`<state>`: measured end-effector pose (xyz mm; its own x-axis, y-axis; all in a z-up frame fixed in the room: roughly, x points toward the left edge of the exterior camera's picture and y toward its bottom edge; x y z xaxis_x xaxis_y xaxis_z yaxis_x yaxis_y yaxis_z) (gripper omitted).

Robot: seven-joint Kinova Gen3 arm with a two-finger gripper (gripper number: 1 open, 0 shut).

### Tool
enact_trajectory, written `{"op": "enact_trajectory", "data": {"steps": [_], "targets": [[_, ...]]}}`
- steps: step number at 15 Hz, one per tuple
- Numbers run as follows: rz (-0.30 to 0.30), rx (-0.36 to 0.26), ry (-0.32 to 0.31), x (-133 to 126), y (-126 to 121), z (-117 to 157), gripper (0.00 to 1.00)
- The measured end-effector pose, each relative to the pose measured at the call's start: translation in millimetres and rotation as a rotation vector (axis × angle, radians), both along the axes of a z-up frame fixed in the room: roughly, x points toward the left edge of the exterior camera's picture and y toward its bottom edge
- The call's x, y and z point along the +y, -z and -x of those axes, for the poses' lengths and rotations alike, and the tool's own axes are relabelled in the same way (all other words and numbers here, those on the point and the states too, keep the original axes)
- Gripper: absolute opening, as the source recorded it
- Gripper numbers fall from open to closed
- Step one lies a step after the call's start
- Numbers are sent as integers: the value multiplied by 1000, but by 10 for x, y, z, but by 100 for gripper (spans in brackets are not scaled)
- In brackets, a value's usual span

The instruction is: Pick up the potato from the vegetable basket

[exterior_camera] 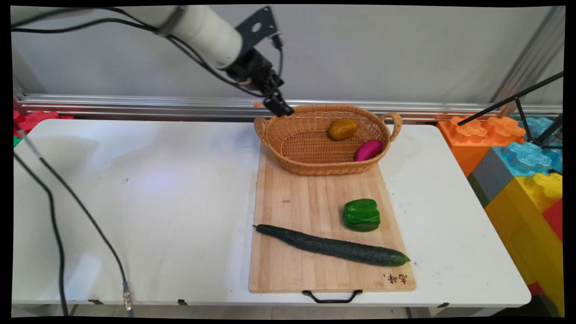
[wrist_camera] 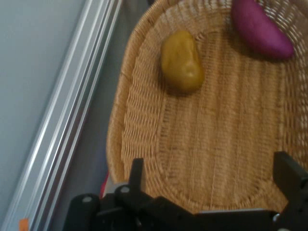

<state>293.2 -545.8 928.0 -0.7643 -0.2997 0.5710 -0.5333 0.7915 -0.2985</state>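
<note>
My gripper [exterior_camera: 280, 108] hangs open over the far left rim of an oval wicker basket [exterior_camera: 315, 168], with nothing between its fingers. In the hand view the gripper [wrist_camera: 211, 168] looks down into the basket [wrist_camera: 144, 120], its two fingers [wrist_camera: 136, 172] spread wide over the woven floor. A yellow-brown potato [exterior_camera: 342, 129] [wrist_camera: 181, 61] and a purple sweet potato [exterior_camera: 368, 150] [wrist_camera: 260, 29] lie inside, towards the far and right side. The basket stands on the far end of a wooden cutting board [exterior_camera: 292, 202]. A green bell pepper [exterior_camera: 361, 215] and a long dark cucumber [exterior_camera: 333, 246] lie on the board nearer the front.
An aluminium rail [exterior_camera: 135, 105] runs along the wall behind the table. Large coloured blocks [exterior_camera: 517, 157] and black tripod legs [exterior_camera: 531, 112] stand off the table's right end. Black cables [exterior_camera: 58, 202] hang at the left. Red blocks [exterior_camera: 31, 119] sit at the far left.
</note>
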Motion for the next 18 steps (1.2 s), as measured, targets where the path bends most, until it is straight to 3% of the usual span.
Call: {"op": "enact_trajectory", "data": {"steps": [9,18], "targets": [[-46,74,-81,-740,846,570,100],[-72,153,-130,-1138,1499,949,100]]}}
